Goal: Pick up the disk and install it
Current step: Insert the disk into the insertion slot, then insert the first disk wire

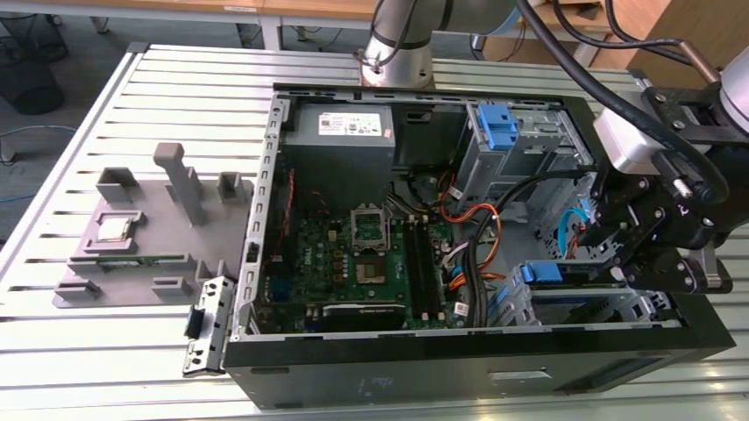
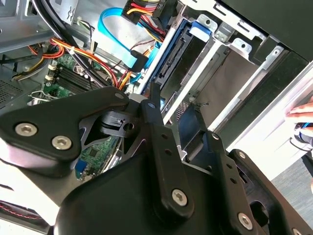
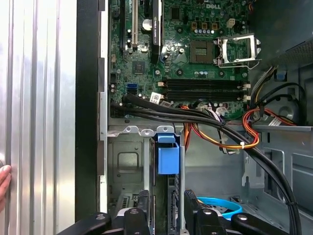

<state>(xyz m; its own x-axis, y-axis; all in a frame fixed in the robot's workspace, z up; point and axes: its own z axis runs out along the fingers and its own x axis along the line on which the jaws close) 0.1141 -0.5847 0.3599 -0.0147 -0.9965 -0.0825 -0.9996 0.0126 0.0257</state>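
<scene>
I am looking at an open computer case (image 1: 468, 373) that lies on a table (image 1: 175, 96) made of metal strips. My gripper (image 3: 166, 196) is down inside the case, at the corner nearest the camera on the exterior view's right. The disk (image 3: 167, 155) is there too. It stands on its thin edge in a metal slot of the drive cage, with its blue plastic end poking up. The gripper sits right at the disk's other end, very close to it. I cannot tell if the gripper is squeezing the disk or has let go.

Next to the slot, thick black cables (image 3: 195, 116) and orange wires run across the case. Past them is the green board (image 1: 351, 263) with its long black slots. A grey box with a white sticker (image 1: 339, 123) sits at the far wall of the case, and a small blue latch (image 1: 497, 127) is near the far corner.

A grey holder block (image 1: 140, 254) rests on the table near its edge at the exterior view's left, well apart from the gripper. A person's hand (image 3: 4, 182) touches the table beside the case.
</scene>
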